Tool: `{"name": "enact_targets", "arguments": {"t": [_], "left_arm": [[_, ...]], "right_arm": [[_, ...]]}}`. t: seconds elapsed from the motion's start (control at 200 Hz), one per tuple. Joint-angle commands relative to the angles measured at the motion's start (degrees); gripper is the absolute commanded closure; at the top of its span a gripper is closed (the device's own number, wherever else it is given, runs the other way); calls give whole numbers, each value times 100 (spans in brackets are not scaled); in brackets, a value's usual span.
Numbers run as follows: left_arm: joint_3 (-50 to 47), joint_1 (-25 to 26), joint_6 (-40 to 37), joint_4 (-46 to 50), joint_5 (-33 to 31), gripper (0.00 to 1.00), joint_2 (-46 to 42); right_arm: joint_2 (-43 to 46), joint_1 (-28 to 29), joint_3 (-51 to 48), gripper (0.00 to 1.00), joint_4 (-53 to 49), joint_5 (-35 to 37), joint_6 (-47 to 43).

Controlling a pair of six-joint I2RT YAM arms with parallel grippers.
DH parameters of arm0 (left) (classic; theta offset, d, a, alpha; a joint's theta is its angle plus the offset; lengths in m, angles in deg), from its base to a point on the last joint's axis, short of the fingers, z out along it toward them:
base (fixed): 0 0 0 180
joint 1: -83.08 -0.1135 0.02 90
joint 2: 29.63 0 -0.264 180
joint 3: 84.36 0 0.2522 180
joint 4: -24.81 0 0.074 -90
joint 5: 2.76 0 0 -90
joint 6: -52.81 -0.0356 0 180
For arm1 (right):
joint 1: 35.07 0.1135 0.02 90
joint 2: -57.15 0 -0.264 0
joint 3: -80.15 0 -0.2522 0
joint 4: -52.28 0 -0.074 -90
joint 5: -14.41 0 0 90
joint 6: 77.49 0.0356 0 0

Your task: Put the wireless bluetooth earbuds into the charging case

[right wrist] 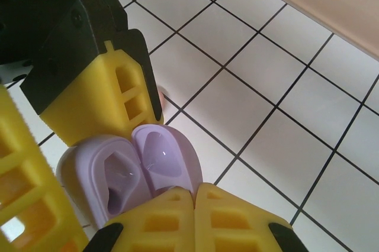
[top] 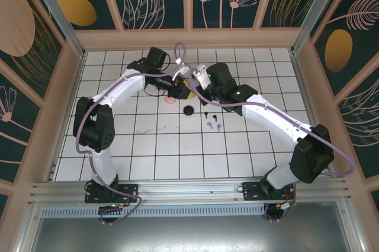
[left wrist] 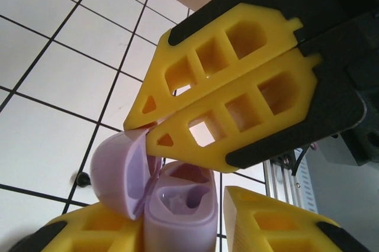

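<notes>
Two grippers crowded one spot on the white tiled table (top: pixel 237 151). The left gripper (left wrist: pixel 177 207) straddled the lilac plastic clamshell charging case (right wrist: pixel 109 175), clamped or not I couldn't tell. The right gripper (right wrist: pixel 194 188), pinched shut and empty, nosed against its open lid (right wrist: pixel 163 157). The tiny stemmed earbuds (top: pixel 208 125) lay loose on tiles nearby. I'd grip the case firmly first, lid fully back.

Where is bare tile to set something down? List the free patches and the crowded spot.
Free: the near tiles, between the earbuds and the aluminium rail, and the far right tiles beyond the right arm. Crowded: mid-table, around the lilac case, the black case and the earbuds.
</notes>
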Motion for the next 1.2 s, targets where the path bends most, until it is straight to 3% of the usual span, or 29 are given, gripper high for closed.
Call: {"name": "enact_targets", "arguments": {"t": [0.0,0.365,0.43,0.495,0.671,0.916,1.191], "left_arm": [[28,-19,-156,115,206,70,33],[-27,-19,-183,77,285,100,23],[-114,-19,-135,-69,311,100,-18],[-334,-19,154,-536,241,100,-132],[-1200,-95,1326,-2429,0,100,-625],[-1861,-195,2130,-3836,-472,100,-1292],[-2553,-195,2656,-5114,-1388,100,-2318]], "right_arm": [[-53,41,199,100,-4,73,11],[-54,42,266,99,7,210,86],[-17,34,314,83,-45,213,131],[101,33,347,73,-117,181,188],[749,-37,38,59,-349,45,489],[1904,-188,-1093,49,-411,52,1296],[1892,-279,-1902,48,-135,52,2565]]}}
